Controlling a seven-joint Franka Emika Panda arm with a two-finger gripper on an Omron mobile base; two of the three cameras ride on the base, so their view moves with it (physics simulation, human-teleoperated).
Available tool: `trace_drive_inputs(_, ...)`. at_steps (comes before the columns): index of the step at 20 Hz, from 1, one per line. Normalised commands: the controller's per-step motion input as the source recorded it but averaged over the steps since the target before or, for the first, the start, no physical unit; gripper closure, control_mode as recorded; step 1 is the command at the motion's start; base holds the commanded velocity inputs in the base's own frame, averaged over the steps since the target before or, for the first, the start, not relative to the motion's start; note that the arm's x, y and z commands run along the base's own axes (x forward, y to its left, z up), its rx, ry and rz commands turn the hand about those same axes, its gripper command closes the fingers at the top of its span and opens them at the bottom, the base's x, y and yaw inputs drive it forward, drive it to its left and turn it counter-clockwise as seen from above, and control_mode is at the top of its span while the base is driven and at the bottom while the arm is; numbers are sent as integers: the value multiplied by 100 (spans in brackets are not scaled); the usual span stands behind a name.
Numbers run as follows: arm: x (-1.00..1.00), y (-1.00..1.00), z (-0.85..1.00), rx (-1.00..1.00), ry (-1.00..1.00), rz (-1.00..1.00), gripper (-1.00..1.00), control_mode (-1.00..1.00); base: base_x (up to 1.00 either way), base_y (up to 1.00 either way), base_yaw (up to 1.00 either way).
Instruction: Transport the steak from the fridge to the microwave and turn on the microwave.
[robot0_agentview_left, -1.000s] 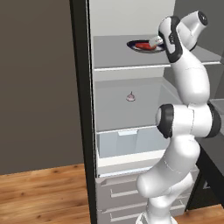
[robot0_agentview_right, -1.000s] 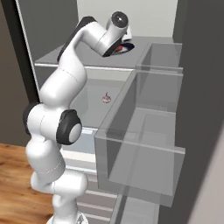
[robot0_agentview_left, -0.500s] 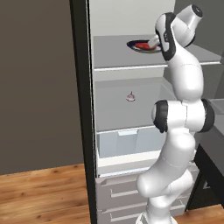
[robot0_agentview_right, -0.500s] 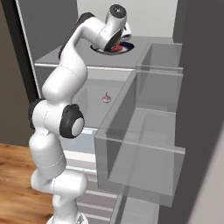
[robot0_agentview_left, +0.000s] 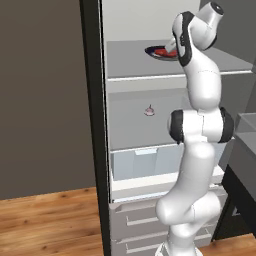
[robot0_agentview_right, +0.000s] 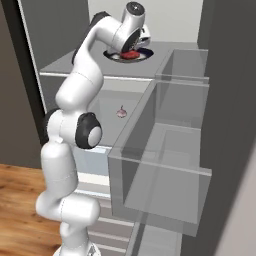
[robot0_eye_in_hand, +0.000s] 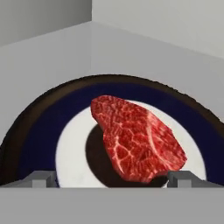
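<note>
Fridge (robot0_agentview_left: 150, 125) open, pale grey inside, filling centre of the left base view; dark door edge runs down the left-centre of that frame. Steak (robot0_eye_in_hand: 135, 138) sits on a round plate (robot0_eye_in_hand: 39, 131), centre of the hand view; the plate has a dark brown rim, blue ring, white ring and dark brown middle. Plate rests on the top shelf (robot0_agentview_left: 130, 65) of the fridge, upper centre-right in the left base view, upper centre in the right base view. Steak is marbled red, one end lifted a bit, the plate's dark brown middle under it inside the white ring.

Claw (robot0_eye_in_hand: 105, 178) released, jaws spread wide, the two tips at lower left and lower right of the hand view with the steak's near edge between them. Right tip is just beside the steak's lower corner; cannot tell if touching. Nothing grasped.

In the right base view the hand hangs over the plate (robot0_agentview_right: 115, 56), steak (robot0_agentview_right: 131, 53) a small red patch under it. Arm reaches up from frame bottom in both base views.

Small pinkish item (robot0_agentview_left: 149, 110) on the middle shelf, centre frame, too small to tell. Clear door bins (robot0_agentview_right: 165, 165) take the right half of the right base view. Translucent drawer (robot0_agentview_left: 145, 162) lower centre in the left base view, wood floor (robot0_agentview_left: 45, 220) at lower left.
</note>
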Motion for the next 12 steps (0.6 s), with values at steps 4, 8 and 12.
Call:
trace_drive_inputs(4,30,-11,0,0,0,1,-100,-100,0,0,0)
trace_drive_inputs(8,29,-12,0,0,4,0,-100,-100,0,0,0)
trace_drive_inputs(12,25,-10,0,0,6,0,-100,-100,0,0,0)
